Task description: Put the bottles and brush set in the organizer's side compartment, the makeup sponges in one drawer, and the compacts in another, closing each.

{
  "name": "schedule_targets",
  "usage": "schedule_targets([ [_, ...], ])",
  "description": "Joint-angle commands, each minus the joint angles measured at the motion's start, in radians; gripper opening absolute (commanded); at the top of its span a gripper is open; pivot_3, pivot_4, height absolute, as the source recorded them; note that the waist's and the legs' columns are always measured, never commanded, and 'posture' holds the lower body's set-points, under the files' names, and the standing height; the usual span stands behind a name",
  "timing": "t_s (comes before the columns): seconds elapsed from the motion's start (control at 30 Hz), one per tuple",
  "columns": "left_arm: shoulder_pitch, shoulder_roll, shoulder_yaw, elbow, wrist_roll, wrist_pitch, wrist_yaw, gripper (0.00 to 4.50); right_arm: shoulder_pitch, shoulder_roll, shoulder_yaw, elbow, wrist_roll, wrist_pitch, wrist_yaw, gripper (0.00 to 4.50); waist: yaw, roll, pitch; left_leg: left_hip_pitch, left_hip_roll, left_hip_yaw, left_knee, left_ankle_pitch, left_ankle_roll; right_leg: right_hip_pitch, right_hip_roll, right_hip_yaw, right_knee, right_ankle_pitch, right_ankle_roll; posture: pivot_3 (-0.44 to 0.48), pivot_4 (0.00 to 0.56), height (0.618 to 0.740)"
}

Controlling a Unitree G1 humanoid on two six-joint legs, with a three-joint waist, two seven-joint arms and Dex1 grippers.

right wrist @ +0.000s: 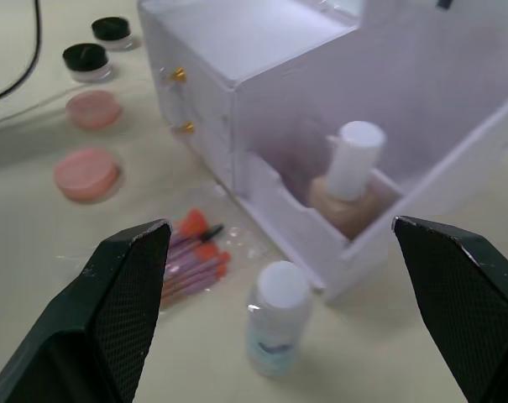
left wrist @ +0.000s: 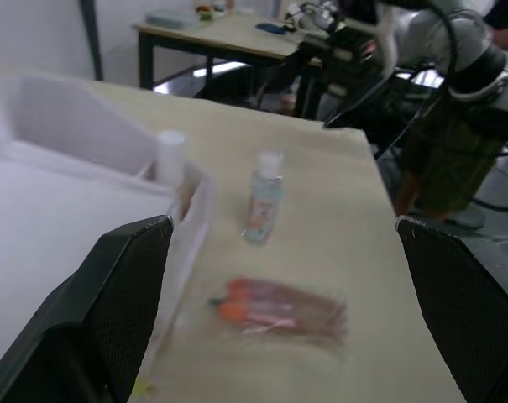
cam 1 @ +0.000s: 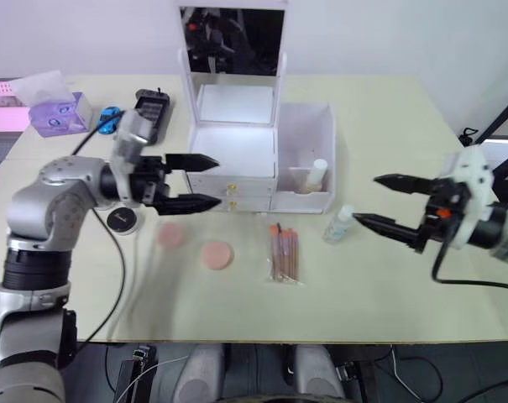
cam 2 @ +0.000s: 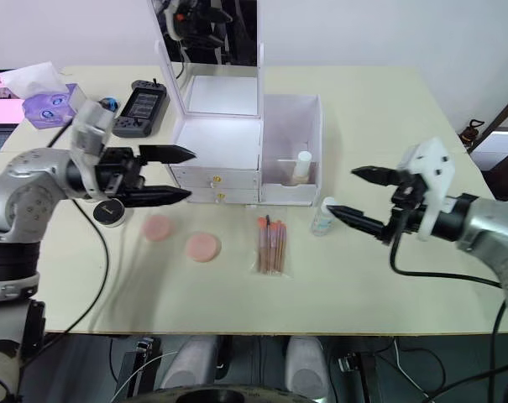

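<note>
Lining up my right end effector on the teal-label bottle.
It is spread wide and empty; the bottle stands on the tabletop just outside the side bin, which already holds the tan bottle. I'd grip below the cap, lift straight, clear the wall.

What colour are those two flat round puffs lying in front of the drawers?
The two flat round puffs are pink; the right wrist view shows them best.

A black handheld game console lies at ten o'clock on the pale table, a small blue item just beside it; farther toward nine o'clock sits a purple tissue pack, and a pink box at the table's edge
</note>
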Motion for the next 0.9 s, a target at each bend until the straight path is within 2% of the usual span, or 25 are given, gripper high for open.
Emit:
schedule_targets([
  [0.03, -0.003, -0.001, -0.001, -0.068, -0.024, 0.019, 0.027, 4.50, -0.003, 0.008, 0.027, -0.039, -0.026, -0.012, -0.033, 4.45, 0.000, 0.000, 0.000, 0.000, 0.000, 0.000, 0.000, 0.000, 0.000, 0.000, 0.000, 0.000, 0.000, 0.000, 0.000, 0.000, 0.150, 0.740],
  [0.17, 0.001, 0.000, -0.024, -0.098, -0.014, 0.021, 0.032, 4.50, -0.007, 0.023, 0.074, -0.018, -0.057, -0.013, -0.058, 4.45, 0.000, 0.000, 0.000, 0.000, 0.000, 0.000, 0.001, 0.000, 0.000, 0.000, 0.000, 0.000, 0.001, -0.001, -0.001, 0.000, 0.150, 0.740],
  [0.27, 0.004, 0.001, -0.035, -0.100, -0.005, 0.011, 0.039, 4.50, -0.005, 0.028, 0.106, 0.003, -0.092, -0.030, -0.065, 3.58, 0.000, 0.000, 0.000, 0.000, 0.000, 0.000, 0.002, 0.000, 0.000, 0.000, 0.000, 0.000, 0.001, -0.002, -0.003, 0.000, 0.150, 0.740],
  [0.33, 0.007, -0.005, -0.032, -0.101, -0.020, 0.020, 0.045, 4.50, -0.006, 0.034, 0.122, 0.009, -0.108, -0.040, -0.068, 2.62, -0.001, 0.000, 0.000, 0.000, 0.000, 0.000, 0.002, 0.000, 0.000, 0.000, 0.000, 0.000, 0.001, -0.002, -0.003, 0.000, 0.150, 0.740],
  [0.7, 0.011, -0.012, -0.035, -0.108, -0.023, 0.019, 0.050, 4.50, -0.035, 0.068, 0.159, 0.067, -0.174, -0.077, -0.083, 2.62, 0.000, 0.000, 0.000, 0.001, 0.000, 0.000, 0.002, 0.000, 0.000, 0.001, 0.001, 0.000, 0.001, -0.001, -0.003, 0.000, 0.150, 0.740],
  [0.9, 0.013, -0.009, -0.031, -0.104, -0.021, 0.015, 0.048, 4.50, -0.043, 0.072, 0.122, 0.044, -0.133, -0.057, -0.076, 2.62, 0.000, 0.000, 0.000, 0.001, 0.000, 0.000, 0.001, 0.000, 0.000, 0.001, 0.001, 0.000, 0.001, -0.001, -0.003, 0.000, 0.150, 0.740],
])
